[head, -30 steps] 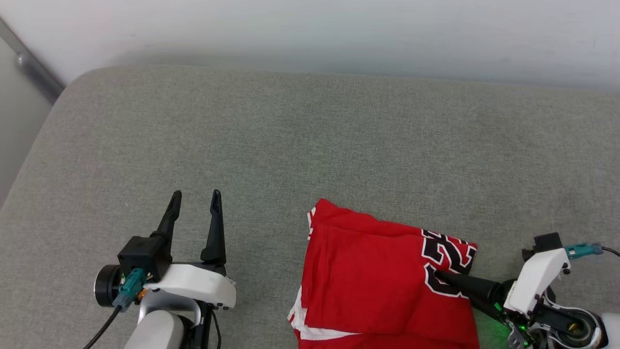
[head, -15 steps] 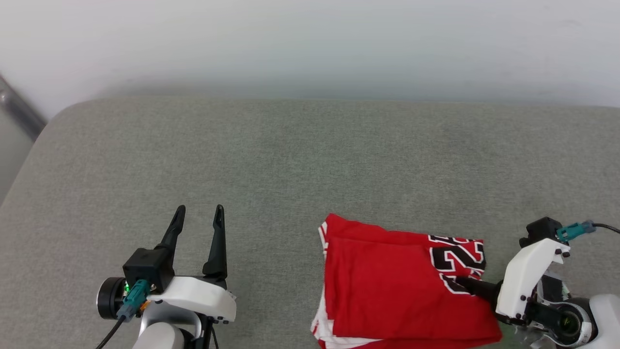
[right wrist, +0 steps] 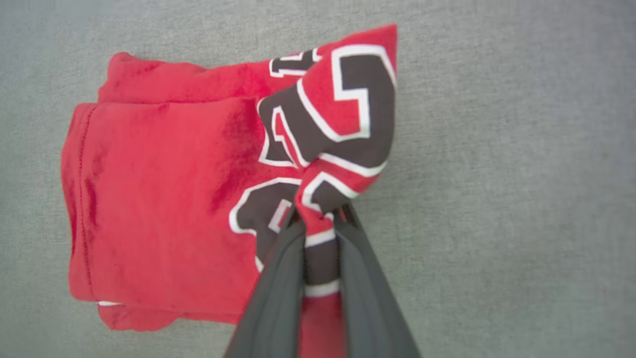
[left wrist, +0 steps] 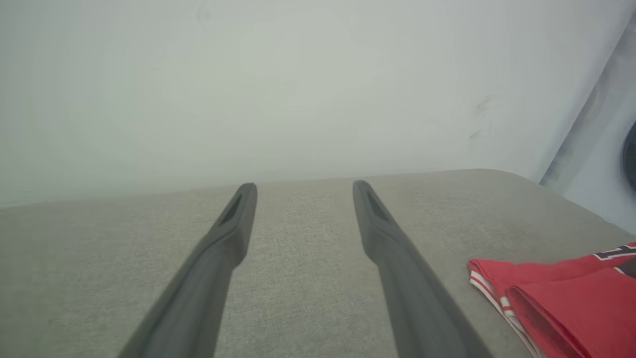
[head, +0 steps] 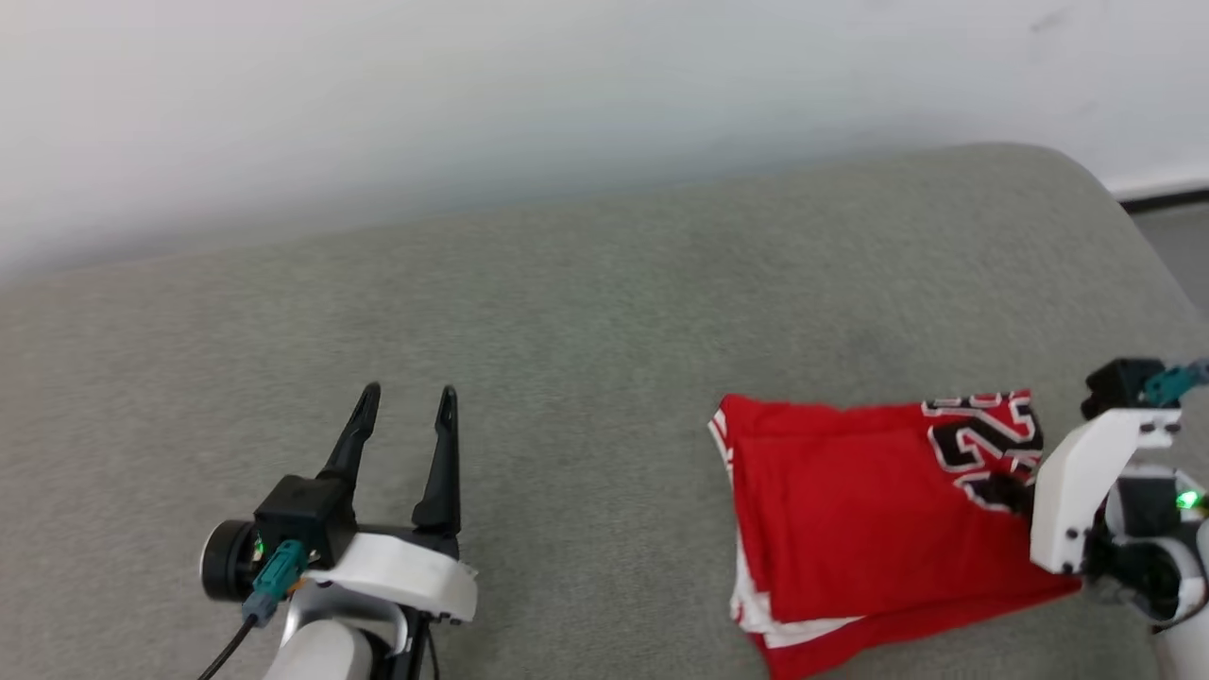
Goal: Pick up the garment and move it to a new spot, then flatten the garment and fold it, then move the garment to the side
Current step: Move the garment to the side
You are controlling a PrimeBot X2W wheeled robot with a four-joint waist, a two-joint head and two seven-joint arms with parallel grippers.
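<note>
The right end effector [right wrist: 320, 215] is closed on the garment [right wrist: 164, 199]. Its two dark fingers [right wrist: 278, 278] pinch a bunched fold of red cloth that carries the black, white-outlined print. In the right wrist view the pinched cloth runs down between the fingers and fans out beyond their tips into a raised, puckered corner. The rest of the garment spreads to the left of the fingers as a folded, roughly rectangular stack, lying on the grey upholstered surface [right wrist: 497, 199]. To the right of the fingers there is only bare grey fabric.

In the head view the garment [head: 850, 510] lies directly ahead of the right end effector [head: 1013, 493], on the left-hand side of its white wrist housing [head: 1077, 491]. The printed corner meets the fingers where they emerge from under that housing. At the edge of the stack farthest from this end effector, red-white striped trim [head: 723, 444] shows along the side. White layers [head: 756, 604] peek out beneath the red top layer at the near corner.

The left end effector [head: 406, 401] stands open, fingers spread with nothing between them, pointing across the grey surface [head: 567, 312] toward the pale wall [head: 567, 94]. The garment is well apart from it, off to its right. In the left wrist view the open fingers [left wrist: 223, 248] frame bare grey cloth, and the striped edge of the garment [left wrist: 571, 298] shows low to the right of the right-hand finger, not touching it. These fingers do not touch the surface.
</note>
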